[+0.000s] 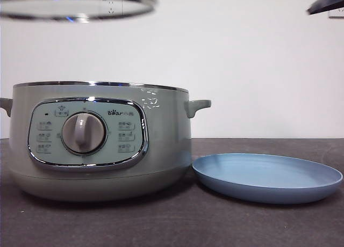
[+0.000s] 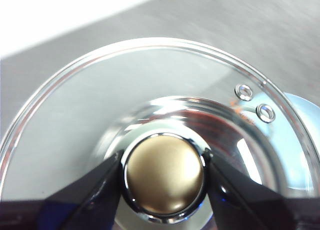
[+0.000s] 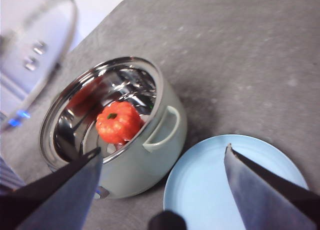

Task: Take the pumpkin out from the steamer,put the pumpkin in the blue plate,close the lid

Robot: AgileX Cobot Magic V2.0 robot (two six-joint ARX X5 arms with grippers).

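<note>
1. Left hand point(image 2: 164, 176) clamped on the knob point(image 2: 165, 176) of the lid point(image 2: 90, 105), one black jaw pressed against each side of it.
2. Lid point(image 1: 75, 4) held high in the air, well above the chrome rim of the steamer point(image 1: 161, 150) and off toward its far left side in the front view.
3. Right hand point(image 3: 162, 155) spread wide with nothing between the jaws, hovering well above the bench point(image 3: 240, 55).
4. Below the right hand: steamer point(image 3: 165, 145) under one jaw, blue plate point(image 3: 210, 185) under the other.
5. Pumpkin point(image 3: 118, 122) sitting inside the uncovered steamer, against the shiny metal inner wall, green stem up.
6. Blue plate point(image 1: 269, 177) flat on the bench point(image 1: 215, 225), just beside the steamer, bare of any load.
7. In the front view, only a dark tip of the right hand point(image 1: 325, 2) at the upper corner.
</note>
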